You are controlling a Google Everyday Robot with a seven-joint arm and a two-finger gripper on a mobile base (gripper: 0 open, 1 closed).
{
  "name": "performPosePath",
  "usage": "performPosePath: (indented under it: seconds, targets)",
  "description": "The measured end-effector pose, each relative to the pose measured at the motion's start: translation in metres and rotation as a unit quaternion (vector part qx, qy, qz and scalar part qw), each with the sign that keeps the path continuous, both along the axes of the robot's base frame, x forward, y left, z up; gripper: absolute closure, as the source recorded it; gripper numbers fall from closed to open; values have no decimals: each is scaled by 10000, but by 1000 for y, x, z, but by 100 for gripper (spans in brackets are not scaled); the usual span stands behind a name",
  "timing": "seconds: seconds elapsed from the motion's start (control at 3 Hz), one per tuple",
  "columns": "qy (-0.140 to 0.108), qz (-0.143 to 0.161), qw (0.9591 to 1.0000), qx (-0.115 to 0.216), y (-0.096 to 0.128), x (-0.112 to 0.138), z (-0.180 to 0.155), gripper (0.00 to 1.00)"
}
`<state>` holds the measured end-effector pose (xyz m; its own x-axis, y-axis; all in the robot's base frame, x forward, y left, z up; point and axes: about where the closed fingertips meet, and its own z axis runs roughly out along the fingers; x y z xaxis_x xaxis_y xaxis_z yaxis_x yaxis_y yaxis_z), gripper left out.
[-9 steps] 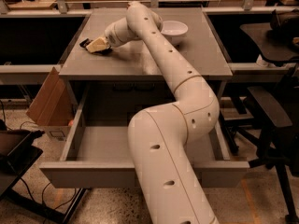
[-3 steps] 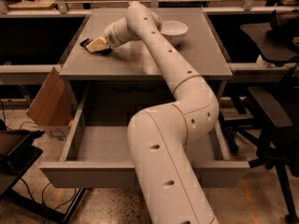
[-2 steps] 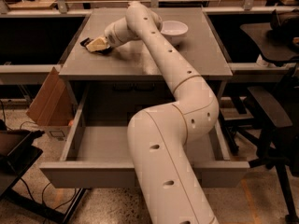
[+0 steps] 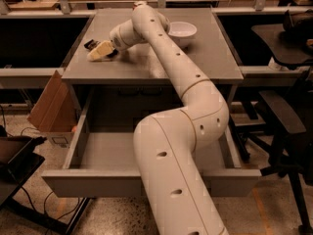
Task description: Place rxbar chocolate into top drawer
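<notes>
Sensibly, the big white arm (image 4: pixel 195 97) should lift straight up before swinging back over the open top drawer (image 4: pixel 102 153), since it hides much of that drawer's floor. On the grey table (image 4: pixel 215 58), the gripper (image 4: pixel 100 51) rests near the left edge, against a dark sliver, seemingly the rxbar chocolate (image 4: pixel 90 44); whether it grips the bar, I cannot tell.

Grey table (image 4: pixel 215 62) bearing a white bowl (image 4: pixel 182 31) at its rear, right of centre; the gripper (image 4: pixel 100 51) lies low over the table's left side. Cardboard box (image 4: pixel 49 106) stands on the speckled floor (image 4: pixel 112 219) left of the table; black chair (image 4: pixel 282 117) at right.
</notes>
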<state>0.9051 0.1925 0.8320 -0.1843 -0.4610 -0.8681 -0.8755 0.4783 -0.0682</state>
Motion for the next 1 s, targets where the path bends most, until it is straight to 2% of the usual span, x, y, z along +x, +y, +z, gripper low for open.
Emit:
performPosePath:
  seconds: [0.33, 1.0]
  targets:
    - [20, 19, 10000, -6, 3, 0, -3, 17]
    - [44, 41, 10000, -21, 7, -1, -5, 63]
